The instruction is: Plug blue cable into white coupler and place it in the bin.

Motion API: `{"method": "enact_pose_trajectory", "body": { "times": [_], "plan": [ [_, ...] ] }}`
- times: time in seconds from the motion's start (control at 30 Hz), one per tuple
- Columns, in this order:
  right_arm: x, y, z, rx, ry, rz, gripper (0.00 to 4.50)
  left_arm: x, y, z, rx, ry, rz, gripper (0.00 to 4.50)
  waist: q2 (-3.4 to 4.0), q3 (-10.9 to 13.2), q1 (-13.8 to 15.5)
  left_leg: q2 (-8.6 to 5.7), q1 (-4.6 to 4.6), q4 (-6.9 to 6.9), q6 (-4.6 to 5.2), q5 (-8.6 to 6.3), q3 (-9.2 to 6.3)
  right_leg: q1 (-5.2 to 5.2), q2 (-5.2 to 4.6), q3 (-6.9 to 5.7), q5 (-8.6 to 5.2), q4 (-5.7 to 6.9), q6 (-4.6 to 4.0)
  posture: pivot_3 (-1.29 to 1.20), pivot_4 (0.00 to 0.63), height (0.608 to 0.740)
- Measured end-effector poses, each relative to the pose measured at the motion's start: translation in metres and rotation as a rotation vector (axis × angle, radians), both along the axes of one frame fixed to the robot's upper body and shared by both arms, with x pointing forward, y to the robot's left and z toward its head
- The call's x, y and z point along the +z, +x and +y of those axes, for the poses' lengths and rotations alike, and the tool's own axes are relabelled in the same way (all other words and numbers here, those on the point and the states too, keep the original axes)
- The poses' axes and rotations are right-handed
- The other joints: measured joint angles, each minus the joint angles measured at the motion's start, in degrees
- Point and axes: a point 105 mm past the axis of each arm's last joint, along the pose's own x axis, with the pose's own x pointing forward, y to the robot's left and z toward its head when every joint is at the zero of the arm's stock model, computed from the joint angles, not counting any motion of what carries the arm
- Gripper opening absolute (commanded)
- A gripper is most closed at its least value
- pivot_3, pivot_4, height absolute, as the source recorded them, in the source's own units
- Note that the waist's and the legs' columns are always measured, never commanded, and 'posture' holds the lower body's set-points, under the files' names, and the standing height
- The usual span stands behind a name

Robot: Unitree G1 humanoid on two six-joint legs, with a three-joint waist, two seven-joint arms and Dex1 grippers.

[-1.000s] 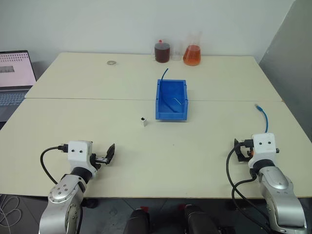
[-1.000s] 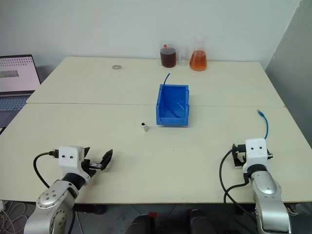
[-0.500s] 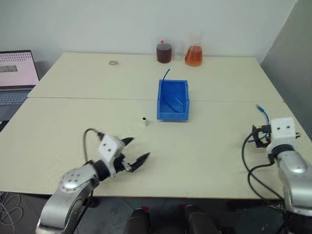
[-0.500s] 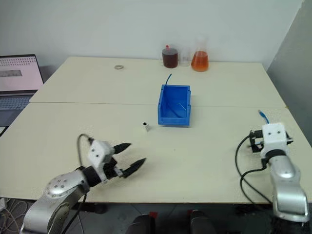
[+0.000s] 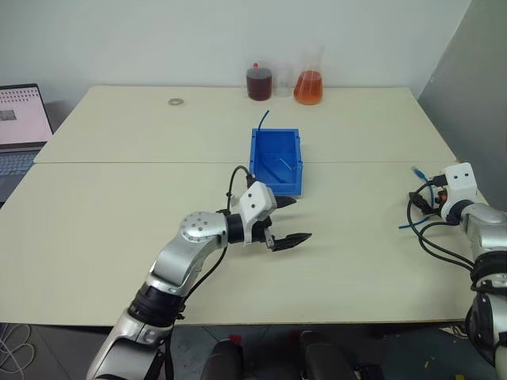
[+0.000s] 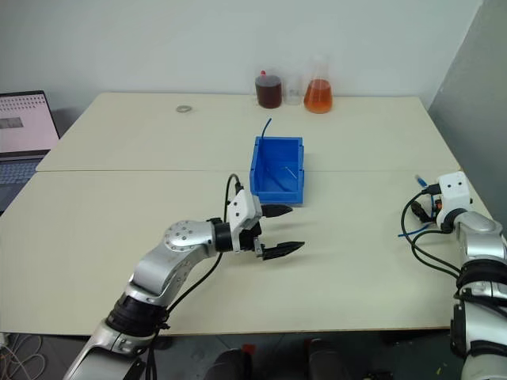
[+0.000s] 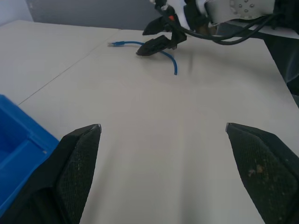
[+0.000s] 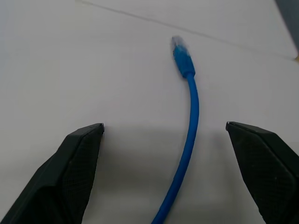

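I have the right gripper spread wide and empty, lined up on the cable, which lies on the table well to the right of the bin, near the table's right edge. In the right wrist view the cable runs up between the two fingers with its plug pointing away, so I judge this to be the reach for the cable, with nothing grasped yet.

The left gripper is also spread and empty, hovering just in front of the bin's front lip and pointing to the right, across toward the cable. I cannot make out the coupler in these views; it may be hidden behind my left arm.

Next, I think I need to lower the right gripper and close it on the cable a little behind the plug, leaving the tip free for mating. Then the left gripper has to find and pick up the coupler.
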Motion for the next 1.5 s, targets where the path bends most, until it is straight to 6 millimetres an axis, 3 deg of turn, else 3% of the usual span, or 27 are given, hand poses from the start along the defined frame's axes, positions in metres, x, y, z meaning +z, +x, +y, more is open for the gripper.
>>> {"method": "enact_pose_trajectory", "body": {
  "times": [0.13,0.27,0.67,0.77,0.87,1.0,1.1,1.13,1.2,1.27,1.5],
  "plan": [
    [-0.003,0.0,-0.004,-0.029,0.086,0.02,3.94,-0.004,-0.003,0.0,-0.037,0.016,0.012,4.5,0.0,0.0,0.0,-0.03,0.0,0.02,0.0,0.0,-0.02,0.02,-0.04,-0.02,0.0,0.01,0.01,0.0,0.15,0.74],
    [-0.005,0.0,-0.005,-0.053,0.158,0.025,2.84,-0.011,-0.008,0.0,-0.063,0.032,0.033,4.5,0.0,0.0,0.01,-0.04,0.0,0.04,0.0,0.0,-0.04,0.02,-0.04,-0.02,0.0,0.04,0.01,0.0,0.15,0.74],
    [-0.007,-0.001,-0.007,-0.076,0.199,0.016,0.2,-0.009,-0.007,-0.002,-0.054,0.028,0.023,4.5,0.0,0.0,0.01,-0.05,0.0,0.05,0.0,0.0,-0.04,0.02,-0.05,-0.02,0.01,0.04,0.01,0.0,0.15,0.74],
    [-0.007,-0.001,-0.005,-0.063,0.193,0.018,0.05,-0.01,-0.007,0.0,-0.037,0.025,0.022,4.5,0.0,0.0,0.02,-0.04,0.0,0.04,0.0,0.0,-0.04,0.02,-0.05,-0.02,0.01,0.04,0.01,0.0,0.15,0.74],
    [-0.006,-0.005,0.004,0.096,0.094,0.054,0.05,-0.015,-0.012,0.011,-0.016,0.079,-0.021,4.5,0.04,0.0,-0.05,-0.03,0.02,0.01,0.0,0.0,-0.06,0.01,-0.04,-0.04,0.0,0.04,0.02,0.0,0.15,0.74],
    [-0.006,-0.027,0.034,0.441,-0.026,0.131,0.05,-0.009,-0.014,0.037,0.096,0.088,-0.07,4.5,0.09,0.02,0.03,0.02,0.0,0.03,0.0,0.0,-0.11,0.01,-0.04,-0.08,0.0,0.04,0.02,0.0,0.15,0.74],
    [-0.002,-0.054,0.067,0.694,-0.052,0.19,0.05,-0.003,-0.018,0.067,0.253,0.047,-0.071,4.5,0.15,0.02,-0.09,0.07,0.04,0.03,0.01,-0.01,-0.14,0.03,-0.03,-0.08,0.0,0.06,0.03,0.0,0.15,0.74],
    [0.004,-0.069,0.093,0.828,-0.035,0.207,0.05,-0.007,-0.025,0.089,0.377,0.023,-0.033,4.5,0.21,0.0,-0.36,0.16,0.08,0.03,0.01,-0.01,-0.14,0.03,-0.02,-0.04,0.0,0.09,0.02,0.0,0.15,0.74],
    [0.009,-0.075,0.111,0.906,-0.022,0.211,0.05,-0.014,-0.028,0.101,0.447,0.022,0.002,4.5,0.2,0.03,-0.35,0.13,0.1,0.06,0.01,-0.01,-0.21,0.07,0.02,-0.12,-0.01,0.11,0.03,0.0,0.15,0.74],
    [0.022,-0.082,0.148,1.022,-0.007,0.172,0.05,-0.023,-0.044,0.116,0.558,0.003,0.056,4.5,0.22,0.05,-0.42,0.16,0.2,0.06,0.01,-0.01,-0.19,0.14,0.04,-0.08,-0.02,0.09,0.06,0.0,0.15,0.74],
    [0.019,-0.092,0.259,1.247,0.133,0.084,0.05,-0.06,-0.095,0.135,0.808,-0.048,0.228,4.5,0.05,0.15,0.04,0.16,0.79,0.03,0.0,-0.02,-0.27,0.83,0.05,-0.15,-0.19,-0.21,0.34,0.0,0.15,0.74]
  ]
}}
